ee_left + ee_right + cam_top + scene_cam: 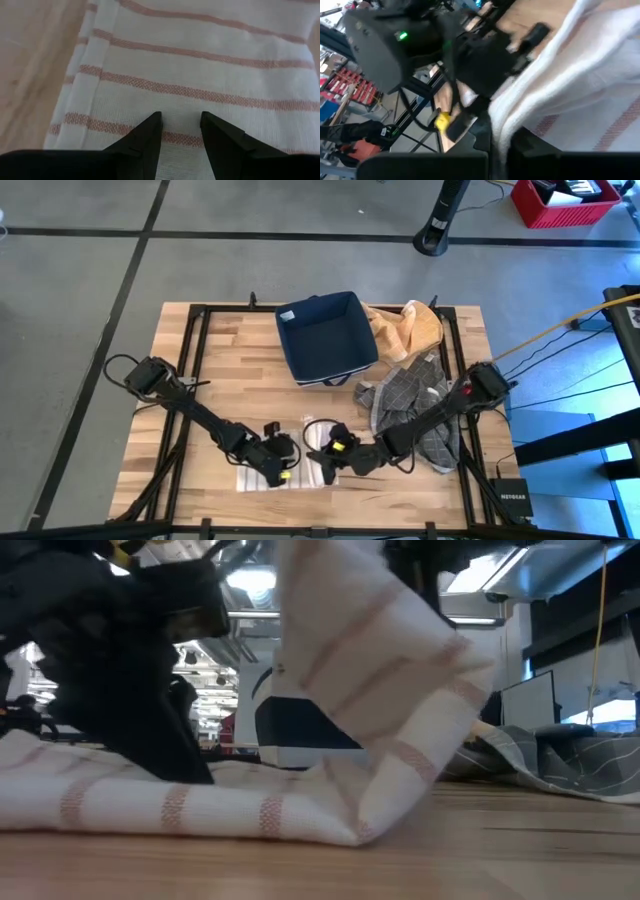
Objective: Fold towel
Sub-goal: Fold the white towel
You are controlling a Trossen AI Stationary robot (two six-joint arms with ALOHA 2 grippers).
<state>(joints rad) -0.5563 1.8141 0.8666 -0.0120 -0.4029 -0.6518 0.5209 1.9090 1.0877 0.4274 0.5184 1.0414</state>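
At the front edge of the wooden table (210,370), we find a white towel with thin reddish stripes (200,805) lying partly folded: from the low view, its flat layers rest on the wood while one end rises in a soft fold above them, creased where it bends back. From above, the towel sits between the two arms, near the table's front middle. The left gripper (283,470) presses down on the flat cloth, its two dark fingers (145,145) parted with striped fabric showing between them, grasping nothing that we can see. The right gripper (330,465) is clenched on the lifted edge of the towel, whose white hem runs between its fingers in the right wrist view. Toward the back of the table stands a navy fabric bin (325,335), open at the top; we see nothing inside it. Just beside the bin lies a crumpled tan cloth (410,330), and next to that, under the right arm, a grey checked cloth (405,395) is heaped on the wood
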